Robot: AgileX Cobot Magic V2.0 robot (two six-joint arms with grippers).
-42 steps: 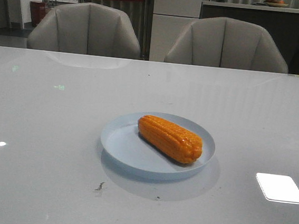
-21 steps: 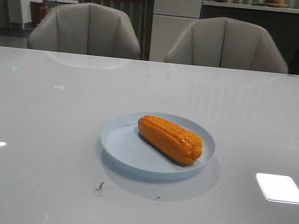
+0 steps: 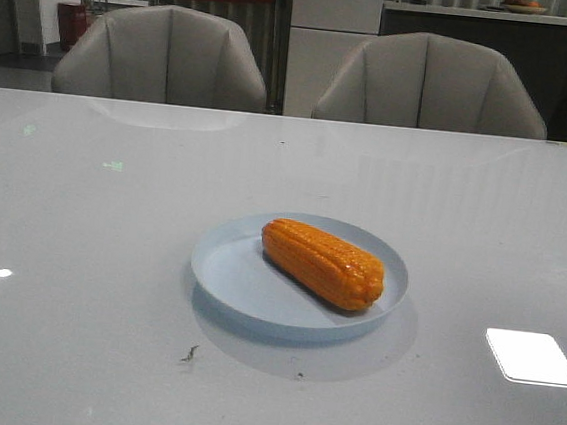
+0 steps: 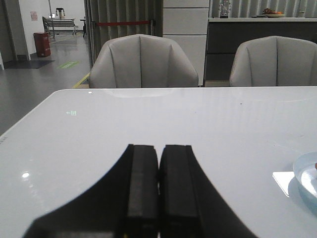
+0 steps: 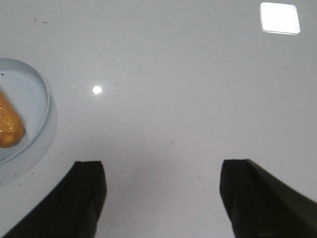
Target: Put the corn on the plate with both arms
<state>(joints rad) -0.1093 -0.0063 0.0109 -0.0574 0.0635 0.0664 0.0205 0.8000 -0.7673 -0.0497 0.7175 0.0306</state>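
The orange corn [image 3: 322, 263] lies on the pale blue plate [image 3: 228, 267] in the middle of the table, slanting from back left to front right. Neither arm shows in the front view. My left gripper [image 4: 158, 148] is shut and empty, high over bare table, with the plate's edge [image 4: 304, 173] off to one side. My right gripper [image 5: 161, 171] is open wide and empty above bare table; the plate [image 5: 29, 94] and one end of the corn [image 5: 9, 126] show at the side of its view, apart from the fingers.
Two grey chairs [image 3: 163, 55] [image 3: 432, 81] stand behind the table's far edge. A bright window reflection [image 3: 531, 357] lies on the glossy white tabletop [image 3: 71, 333] at the front right. A small dark speck [image 3: 190, 352] sits in front of the plate.
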